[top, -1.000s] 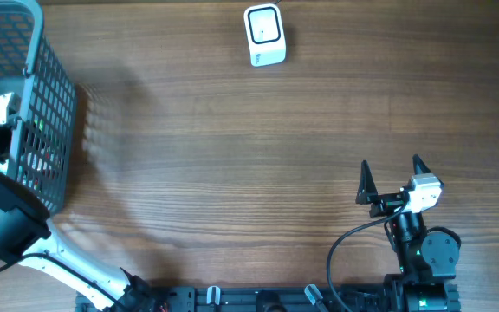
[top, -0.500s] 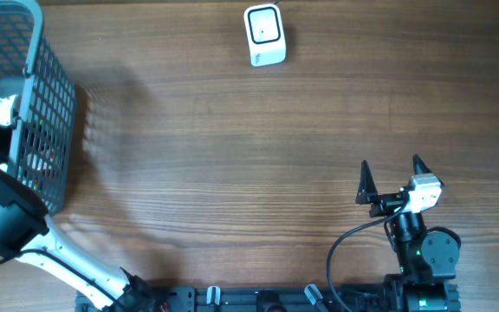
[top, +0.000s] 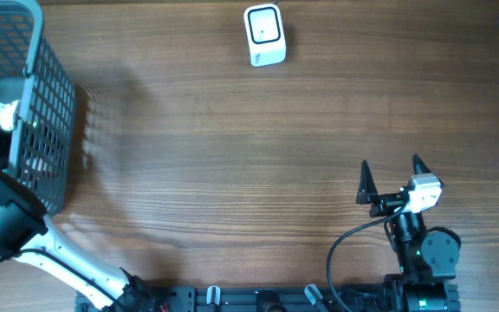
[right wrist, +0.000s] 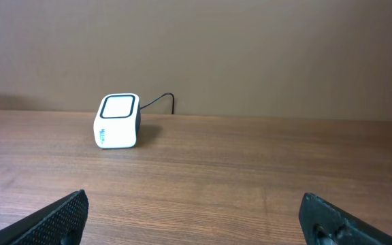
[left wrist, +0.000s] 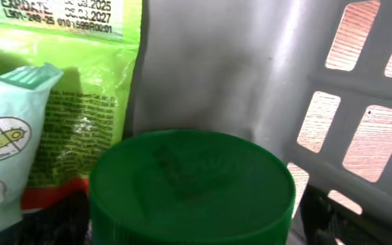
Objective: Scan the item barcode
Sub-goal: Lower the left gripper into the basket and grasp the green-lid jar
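My left gripper (left wrist: 192, 228) is down inside the grey mesh basket (top: 55, 104) at the table's left edge. Its jaws stand wide, one on each side of a round green lid (left wrist: 189, 180), and a sliver of daylight shows on the right side. Beside the lid lie a green pouch (left wrist: 87, 82) with printed dates and a pale blue packet (left wrist: 9, 136). No barcode shows on any item. The white scanner (top: 264, 35) stands at the far middle of the table, also in the right wrist view as the scanner (right wrist: 118, 120). My right gripper (top: 391, 178) rests open and empty at the near right.
The basket wall (left wrist: 359, 88) rises close on the right of my left gripper. A black cable (right wrist: 158, 102) runs from the scanner toward the back wall. Bare wooden table (top: 232, 173) lies between basket, scanner and right arm.
The left jaws have spread wider around the green lid, and the left wrist has shifted slightly inside the basket. The right arm has not moved.
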Controlling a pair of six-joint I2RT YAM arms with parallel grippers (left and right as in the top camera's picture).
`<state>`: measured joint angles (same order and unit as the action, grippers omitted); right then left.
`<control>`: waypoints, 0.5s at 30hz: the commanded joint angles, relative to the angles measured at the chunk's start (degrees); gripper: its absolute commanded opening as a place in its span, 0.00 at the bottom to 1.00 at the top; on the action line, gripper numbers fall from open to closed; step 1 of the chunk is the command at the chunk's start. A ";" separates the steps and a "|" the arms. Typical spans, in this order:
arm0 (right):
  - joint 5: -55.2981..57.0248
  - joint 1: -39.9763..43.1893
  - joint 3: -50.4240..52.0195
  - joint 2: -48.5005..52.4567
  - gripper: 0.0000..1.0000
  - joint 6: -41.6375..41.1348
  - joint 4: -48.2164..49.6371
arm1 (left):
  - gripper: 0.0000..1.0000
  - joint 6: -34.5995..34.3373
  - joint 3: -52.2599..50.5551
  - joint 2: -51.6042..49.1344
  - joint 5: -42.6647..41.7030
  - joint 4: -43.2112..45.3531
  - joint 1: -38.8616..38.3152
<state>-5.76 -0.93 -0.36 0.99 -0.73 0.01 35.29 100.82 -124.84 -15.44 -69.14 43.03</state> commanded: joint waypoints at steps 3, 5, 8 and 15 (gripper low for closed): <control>0.09 -0.22 0.07 -0.17 1.00 0.57 0.28 | 1.00 0.04 -1.38 -1.07 -0.20 -0.48 -0.13; 0.09 -0.22 0.07 -0.17 0.99 0.57 0.31 | 0.99 0.09 -1.38 -1.07 -0.15 -0.44 -0.13; 0.11 -0.22 0.07 -0.17 1.00 0.57 0.31 | 0.80 0.13 -1.38 -1.07 2.58 0.09 -0.09; 0.09 -0.22 0.07 -0.17 1.00 0.55 0.28 | 0.66 0.11 -1.33 -1.07 2.64 0.90 -0.09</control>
<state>-5.76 -0.93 -0.36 0.99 -0.73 0.01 35.24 100.53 -124.84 -13.63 -68.90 43.07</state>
